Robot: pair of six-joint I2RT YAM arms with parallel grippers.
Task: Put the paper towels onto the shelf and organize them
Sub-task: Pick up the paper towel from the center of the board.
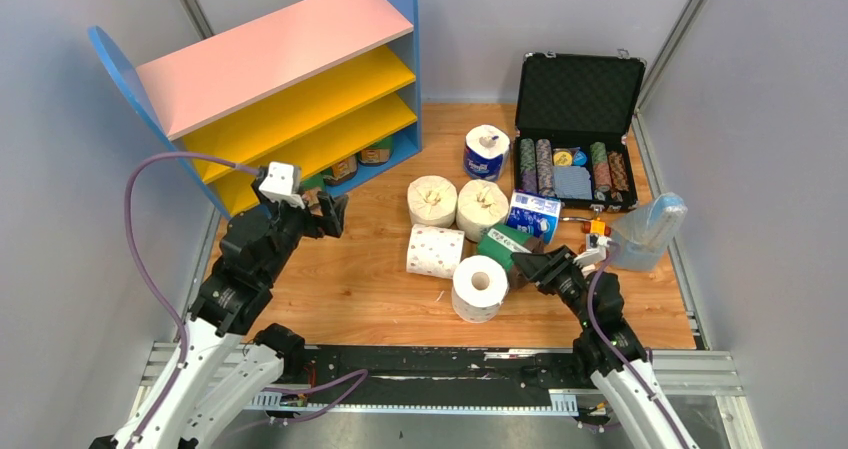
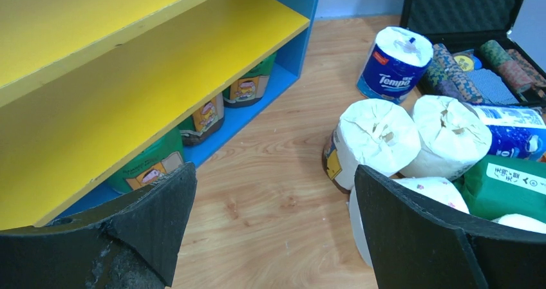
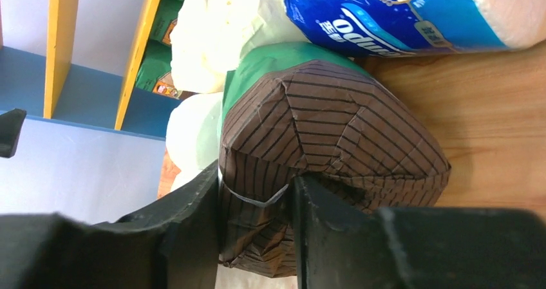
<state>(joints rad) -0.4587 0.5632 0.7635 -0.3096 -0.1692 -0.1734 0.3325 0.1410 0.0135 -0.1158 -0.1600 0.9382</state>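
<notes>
Here the right gripper (image 3: 254, 237) is seen clamped on the brown-striped end of a green-wrapped roll (image 3: 322, 134), presumably pinched at the crimped wrap because the full body is too wide to span. The roll lies on the table (image 1: 350, 289) at centre right of the top view, among the other paper towels (image 1: 455, 234). The left gripper (image 2: 273, 231) is held wide open and empty before the shelf (image 1: 290, 99) at upper left, whose lowest tier already holds green rolls (image 2: 203, 118). How many is obscured by the yellow boards.
</notes>
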